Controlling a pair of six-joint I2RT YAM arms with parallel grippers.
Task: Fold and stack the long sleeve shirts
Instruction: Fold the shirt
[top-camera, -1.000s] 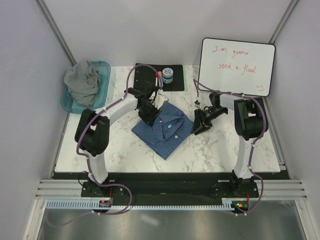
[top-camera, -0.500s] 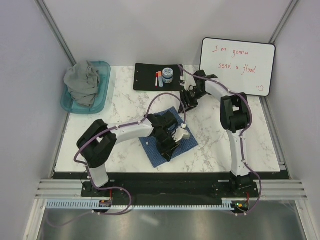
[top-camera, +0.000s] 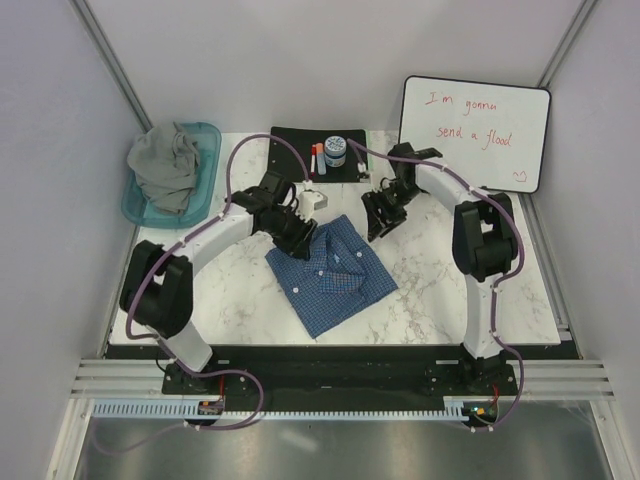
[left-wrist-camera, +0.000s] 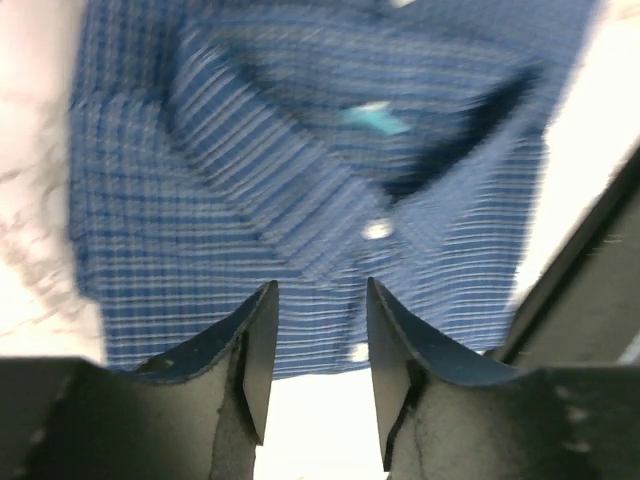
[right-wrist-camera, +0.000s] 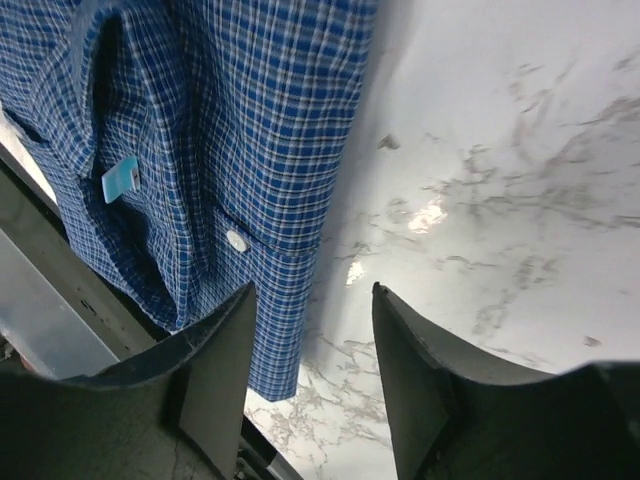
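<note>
A: Where does the blue check shirt (top-camera: 332, 275) sit?
B: Mid-desk (top-camera: 440, 290), folded into a compact rectangle turned on the diagonal, collar and buttons facing up. The grey shirt (top-camera: 165, 165) is heaped in the teal tub (top-camera: 130, 205), well apart, at about 10 o'clock from it
A: And the tools?
B: The left tool (top-camera: 300, 232) hangs over the shirt's 11 o'clock corner, by the collar. Its wrist view shows the fingers parted with nothing between them, and the placket and a button beneath. The right tool (top-camera: 380, 218) is at the shirt's 1 o'clock, just off the edge. Its fingers are also spread and empty, with cloth under one and bare marble under the other
A: So what's the step?
B: My guess is tidying the fold before going for the grey one. Neither tool touches the cloth
A: How do they do it well?
B: Come straight down, so the layers aren't dragged sideways. If the edge needs squaring, pinch near the collar on both sides at once and move each side the same amount, or the packet twists. Take the whole thickness, because catching only the top layer would peel the fold open. Let go before lifting away, and leave the packet flat, since the grey shirt has to be stacked with it
</note>
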